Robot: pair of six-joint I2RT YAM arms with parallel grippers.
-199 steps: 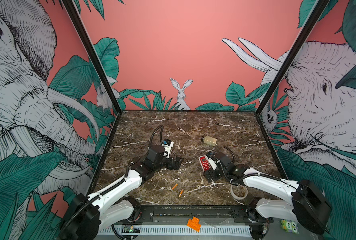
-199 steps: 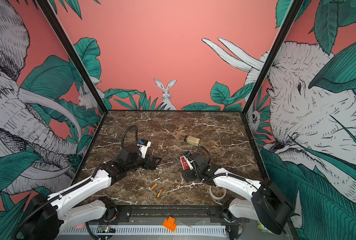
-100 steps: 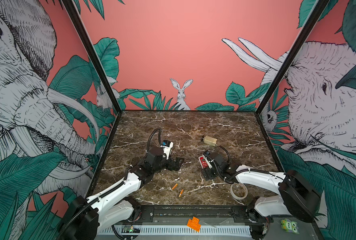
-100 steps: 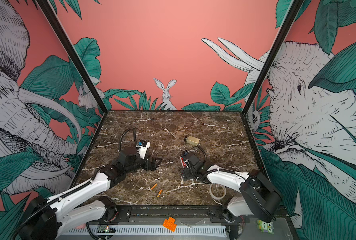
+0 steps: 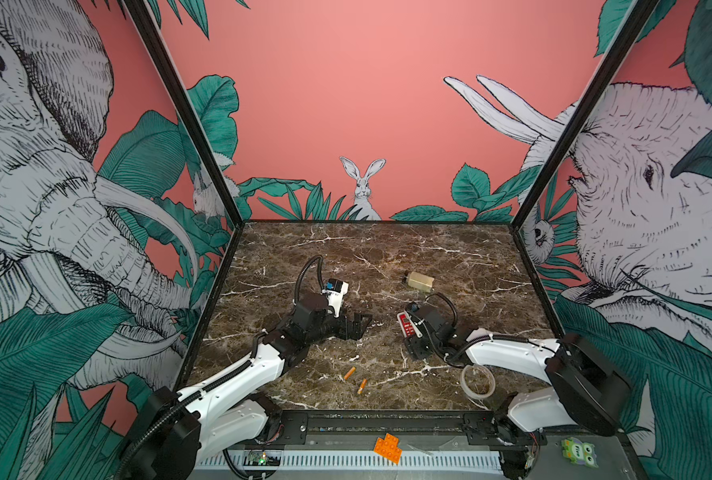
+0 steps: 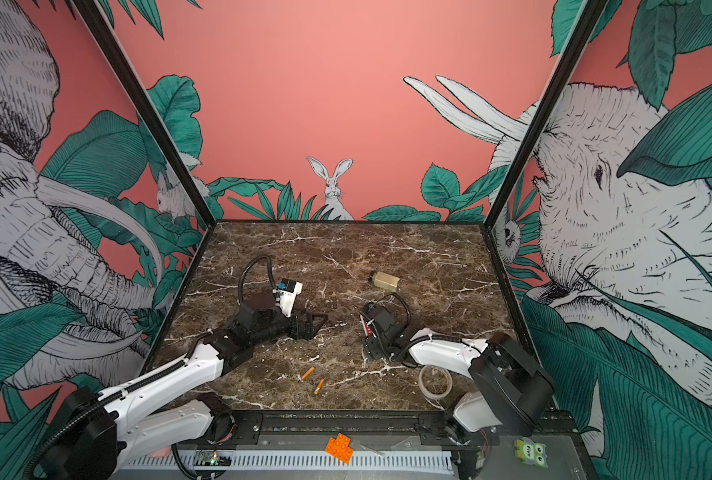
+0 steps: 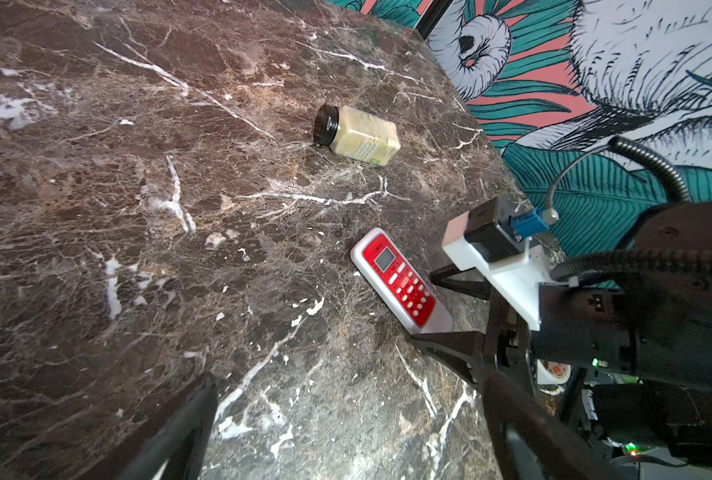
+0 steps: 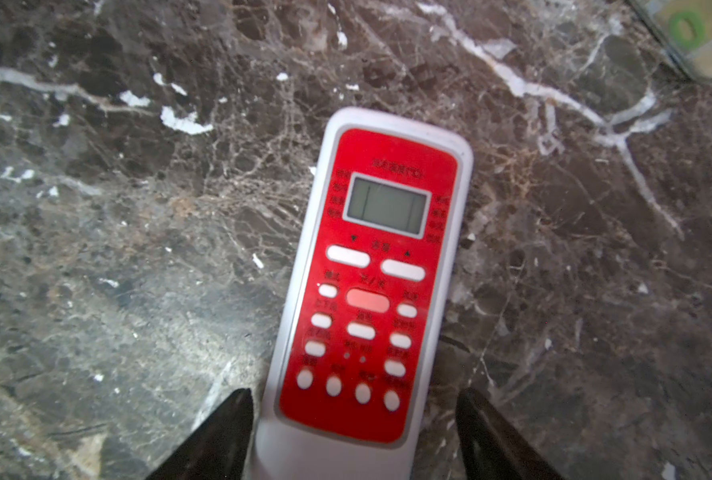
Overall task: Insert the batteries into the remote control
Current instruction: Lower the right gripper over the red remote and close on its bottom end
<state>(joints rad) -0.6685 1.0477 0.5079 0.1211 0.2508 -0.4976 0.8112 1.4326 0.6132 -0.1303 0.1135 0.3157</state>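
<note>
The remote control (image 8: 375, 270) lies face up on the marble, red front with a grey screen and white buttons, also in the left wrist view (image 7: 395, 278) and right of centre in a top view (image 5: 407, 325). My right gripper (image 8: 354, 415) straddles its button end, jaws open; one finger nearly touches the white edge and the other stands a little off. In both top views the two orange batteries (image 5: 349, 372) (image 5: 361, 386) lie loose near the front edge, apart from both grippers. My left gripper (image 5: 361, 328) hovers well above mid-table, wide open and empty (image 7: 350, 399).
A beige jar (image 5: 418, 281) with a black cap lies on its side behind the remote. A clear tape roll (image 5: 462, 380) sits under the right forearm. An orange toy brick (image 5: 387, 447) and a green owl tag (image 5: 578, 453) lie on the front ledge.
The right gripper has slid forward onto the remote's button end and its jaws have narrowed round it. The left arm has barely shifted and stays wide open.
</note>
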